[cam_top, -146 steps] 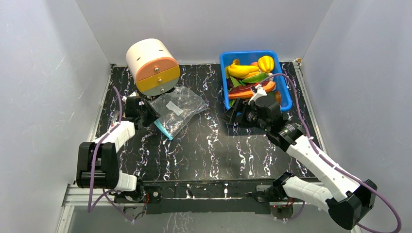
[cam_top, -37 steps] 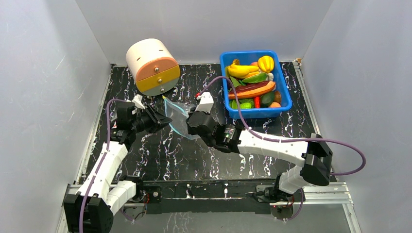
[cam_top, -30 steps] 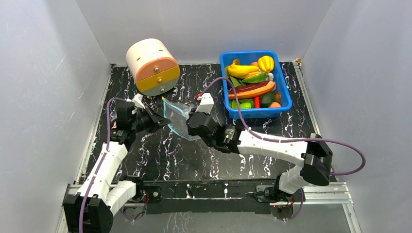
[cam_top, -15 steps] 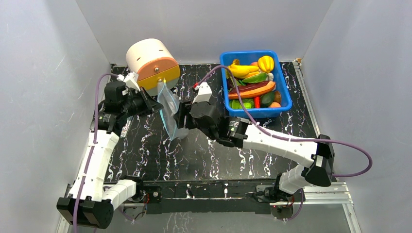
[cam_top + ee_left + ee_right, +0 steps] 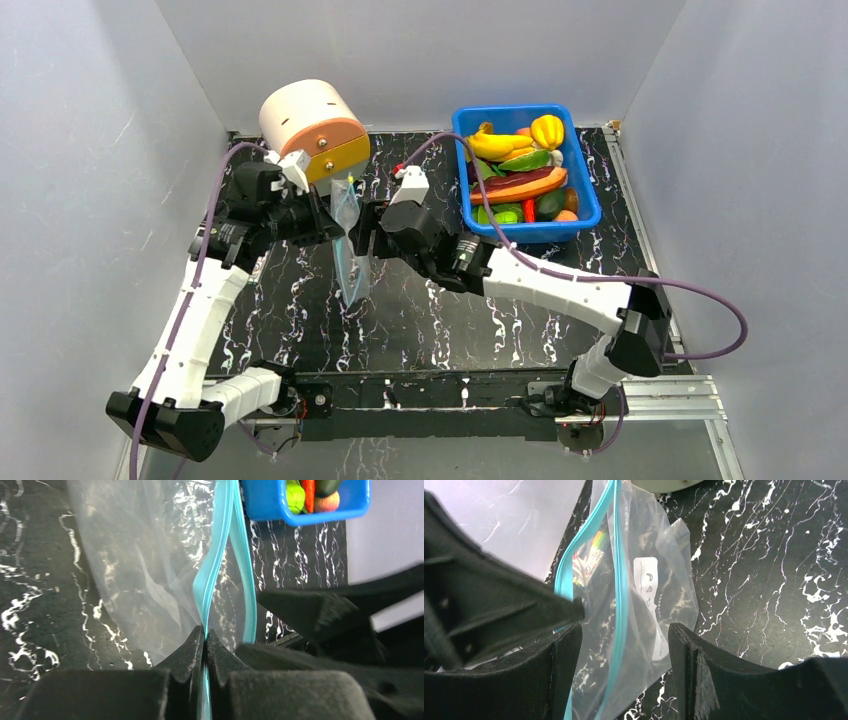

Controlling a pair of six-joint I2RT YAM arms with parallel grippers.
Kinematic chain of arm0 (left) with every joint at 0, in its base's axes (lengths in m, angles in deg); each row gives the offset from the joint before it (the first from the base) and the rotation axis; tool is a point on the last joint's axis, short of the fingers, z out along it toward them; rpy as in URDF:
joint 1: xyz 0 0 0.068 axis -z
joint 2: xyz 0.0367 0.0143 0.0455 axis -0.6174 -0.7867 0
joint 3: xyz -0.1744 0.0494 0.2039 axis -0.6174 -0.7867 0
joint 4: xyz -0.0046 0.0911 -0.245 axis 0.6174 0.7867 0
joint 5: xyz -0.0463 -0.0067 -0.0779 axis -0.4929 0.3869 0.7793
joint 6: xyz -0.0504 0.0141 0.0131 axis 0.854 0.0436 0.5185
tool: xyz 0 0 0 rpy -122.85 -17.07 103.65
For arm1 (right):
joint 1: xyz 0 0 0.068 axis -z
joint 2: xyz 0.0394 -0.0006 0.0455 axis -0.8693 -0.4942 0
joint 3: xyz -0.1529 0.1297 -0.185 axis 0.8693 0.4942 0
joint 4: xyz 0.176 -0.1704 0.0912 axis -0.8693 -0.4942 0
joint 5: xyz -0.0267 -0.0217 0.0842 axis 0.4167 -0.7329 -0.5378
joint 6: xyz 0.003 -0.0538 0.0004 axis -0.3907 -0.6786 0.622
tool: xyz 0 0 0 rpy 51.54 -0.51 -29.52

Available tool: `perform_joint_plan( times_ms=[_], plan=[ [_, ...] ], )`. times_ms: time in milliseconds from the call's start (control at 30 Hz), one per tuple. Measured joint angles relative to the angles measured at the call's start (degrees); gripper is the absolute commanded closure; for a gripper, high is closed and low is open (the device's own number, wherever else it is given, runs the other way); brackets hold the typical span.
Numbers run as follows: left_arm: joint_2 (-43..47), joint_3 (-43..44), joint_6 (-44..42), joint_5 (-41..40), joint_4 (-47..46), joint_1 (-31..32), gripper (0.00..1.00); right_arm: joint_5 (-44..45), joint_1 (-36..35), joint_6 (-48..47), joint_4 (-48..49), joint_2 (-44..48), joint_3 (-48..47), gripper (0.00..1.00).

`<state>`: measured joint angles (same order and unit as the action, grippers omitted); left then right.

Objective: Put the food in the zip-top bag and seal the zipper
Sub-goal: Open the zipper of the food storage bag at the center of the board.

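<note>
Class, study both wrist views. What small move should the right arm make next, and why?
Probably close the right gripper on the zipper strip it straddles. The left gripper pinches one side of the zipper, and the zip-top bag hangs from it with its mouth barely parted. The food sits in the blue bin. A second hold could spread the mouth.

In the top view the middle of the frame is crowded. The zip-top bag (image 5: 350, 262) hangs between the left gripper (image 5: 334, 223) and the right gripper (image 5: 362, 228), whose spread fingers straddle it. The round drum (image 5: 310, 120) blocks the upper left and the blue bin (image 5: 457, 140) the upper right. The right arm (image 5: 560, 290) cuts diagonally across the lower right. Bare table (image 5: 420, 325) lies free at lower centre. In the left wrist view the zipper (image 5: 227, 510) strips part only narrowly.
</note>
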<state>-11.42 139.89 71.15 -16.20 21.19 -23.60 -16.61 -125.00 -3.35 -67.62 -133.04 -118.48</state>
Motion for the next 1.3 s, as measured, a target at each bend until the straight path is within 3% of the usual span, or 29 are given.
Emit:
perform_joint_plan(
  times_ms=[300, 567, 833, 967, 1133, 1300],
  plan=[
    [-1.3, -4.8, 0.7, 5.3, -4.0, 3.1, 1.00, -5.2, 5.1, 2.9, 0.6, -5.8, 1.6, 0.45],
    [-1.6, -5.6, 1.0, 6.8, -5.6, 3.2, 1.00, 0.2, 5.6, 3.9, -0.3, -5.0, 6.1, 0.55],
    [-3.8, 1.3, -2.4, 3.6, -3.1, 3.3, 1.00, 4.7, 8.8, 6.7, -2.1, -0.1, 18.1, 0.61],
    [-4.3, 2.8, -4.0, 4.9, -3.9, 3.4, 1.00, 4.4, 9.1, 8.0, -1.7, 1.6, 19.6, 0.61],
    [-5.1, 2.4, -6.2, 6.4, -5.5, 3.7, 1.00, 1.7, 9.1, 8.5, -0.9, 3.6, 19.6, 0.52],
    [-5.3, -1.2, -9.0, 6.4, -7.6, 4.6, 1.00, -3.1, 9.1, 5.7, -0.6, 5.2, 18.6, 0.37]
  ],
)
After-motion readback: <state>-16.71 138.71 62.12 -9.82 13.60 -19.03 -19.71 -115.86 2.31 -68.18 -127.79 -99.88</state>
